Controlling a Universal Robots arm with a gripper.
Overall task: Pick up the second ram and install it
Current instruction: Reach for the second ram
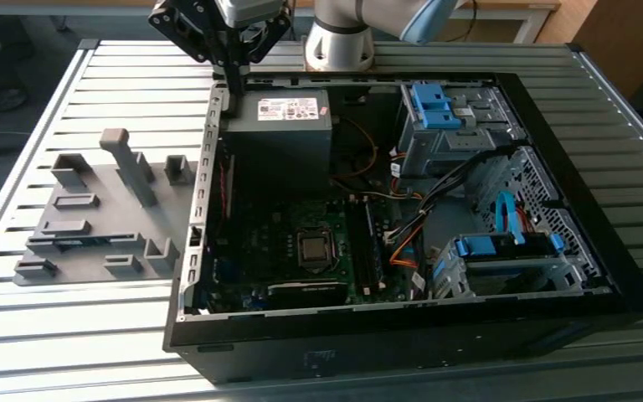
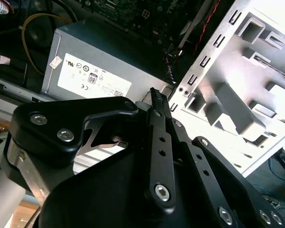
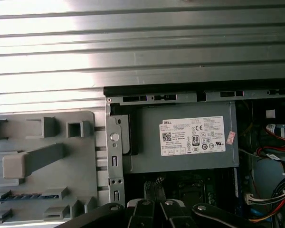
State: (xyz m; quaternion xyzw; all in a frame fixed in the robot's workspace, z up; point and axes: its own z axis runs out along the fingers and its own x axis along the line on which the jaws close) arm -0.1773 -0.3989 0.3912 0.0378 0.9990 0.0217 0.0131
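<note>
The second ram point(image 1: 80, 243) is a thin blue-green stick lying in a slot of the grey fixture plate point(image 1: 98, 213), on the exterior view's left beside the open computer case point(image 1: 411, 209). In the first wrist view the ram point(image 3: 29, 195) shows as a blue strip between grey blocks. My gripper point(image 1: 235, 82) hangs above the case's rear corner by the power supply point(image 1: 282, 126), well away from the ram. In the second wrist view the gripper point(image 2: 156, 95) has its black fingers pressed together with nothing between them.
The case holds a motherboard point(image 1: 299, 251), bundled cables point(image 1: 411, 226) and drive bays with blue clips point(image 1: 439, 105). Tall grey blocks point(image 1: 131, 167) stand up from the fixture plate. A slatted metal table point(image 1: 98, 335) carries everything; the arm's base point(image 1: 338, 46) sits behind the case.
</note>
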